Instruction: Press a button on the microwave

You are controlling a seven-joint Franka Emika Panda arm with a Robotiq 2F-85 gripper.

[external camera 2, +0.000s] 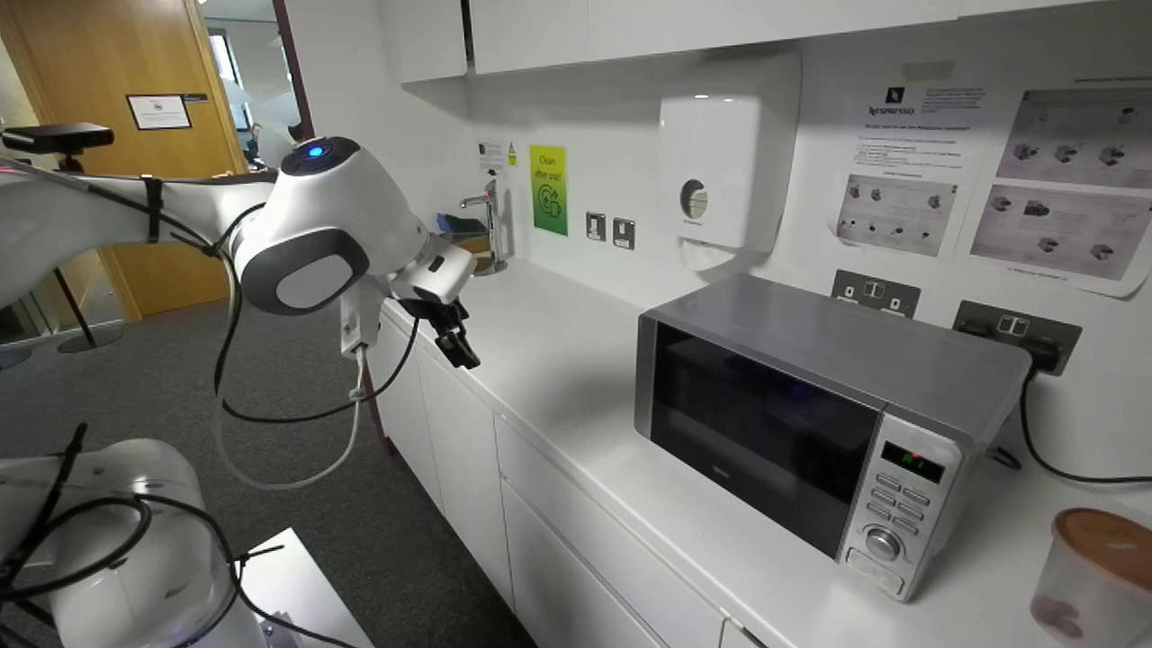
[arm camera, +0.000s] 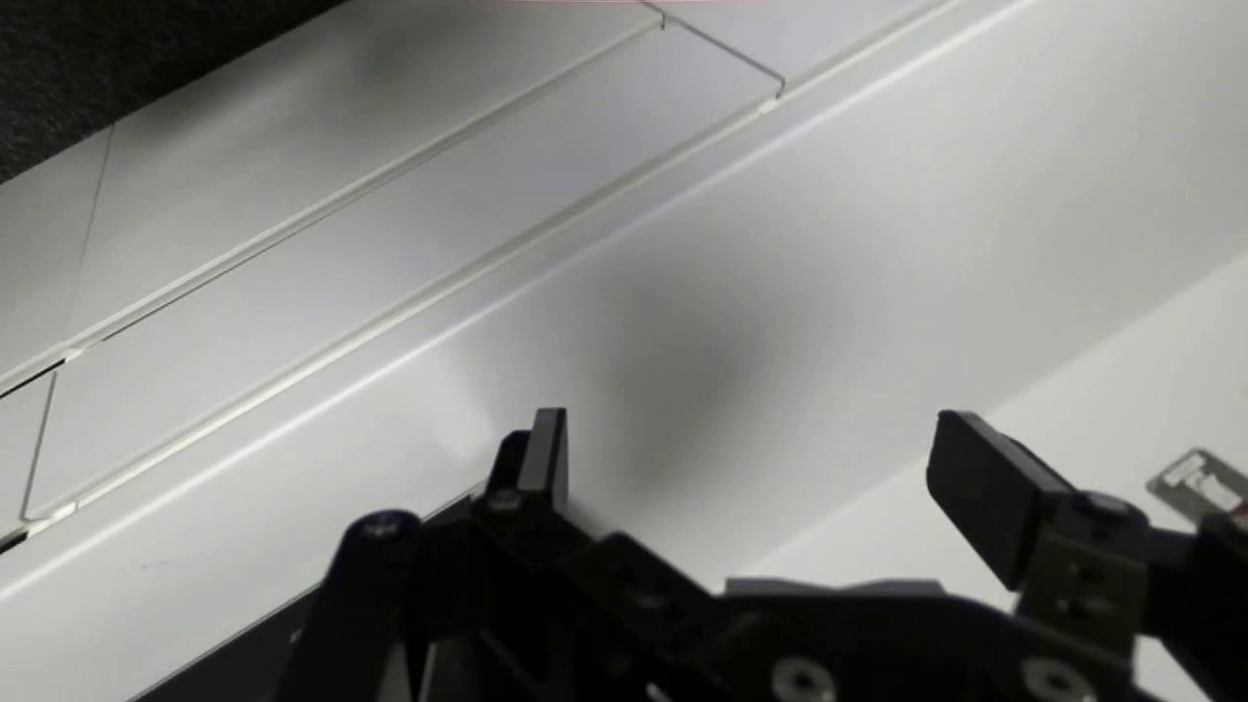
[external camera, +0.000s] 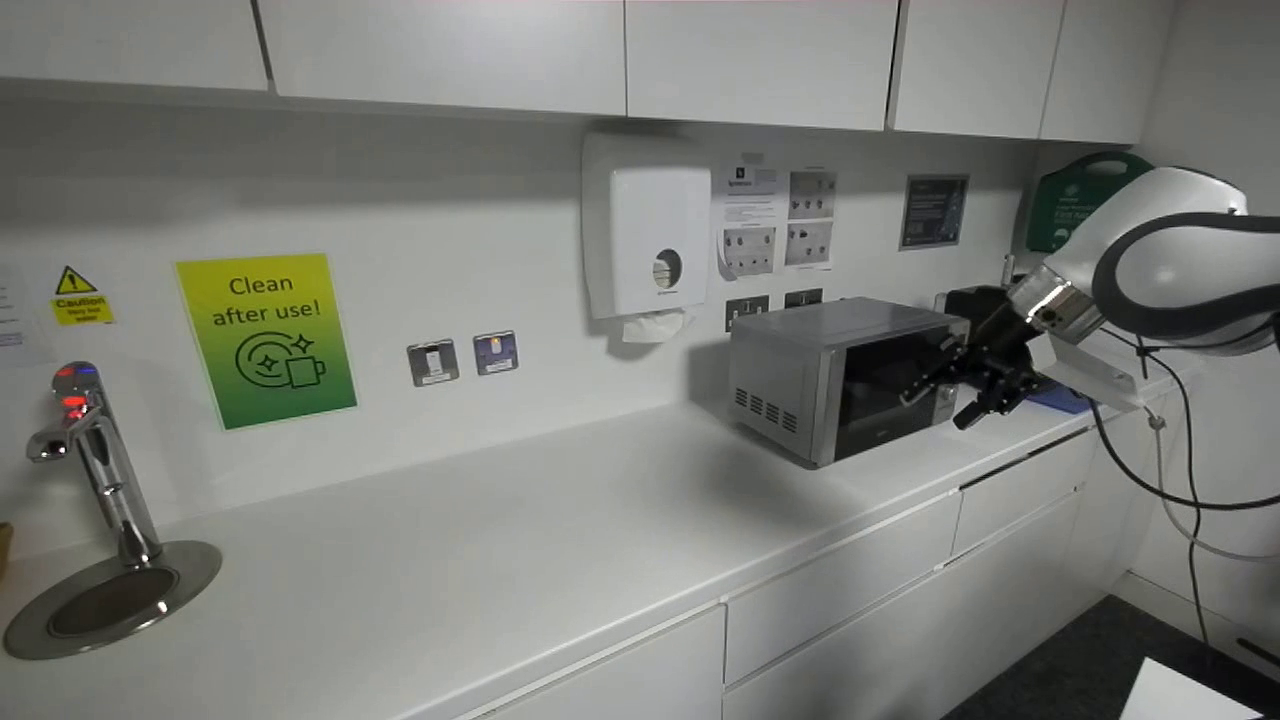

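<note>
In an exterior view, the gripper (external camera: 935, 409) hides part of the microwave (external camera: 835, 375) on the counter (external camera: 560, 520): I could misjudge depth. In an exterior view its buttons (external camera 2: 911, 512) crowd together; in the wrist view, fingers (arm camera: 990, 487) stand apart, risking a double press.

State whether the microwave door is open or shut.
Shut. In an exterior view, the dark door sits flush with the front of the microwave, in line with the control strip.

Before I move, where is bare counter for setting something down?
Free: the white countertop between the round metal drain and silver-grey box microwave. Crowded: beyond the microwave's control strip, where a clear orange-lidded plastic tub stands and a black cable trails.
</note>
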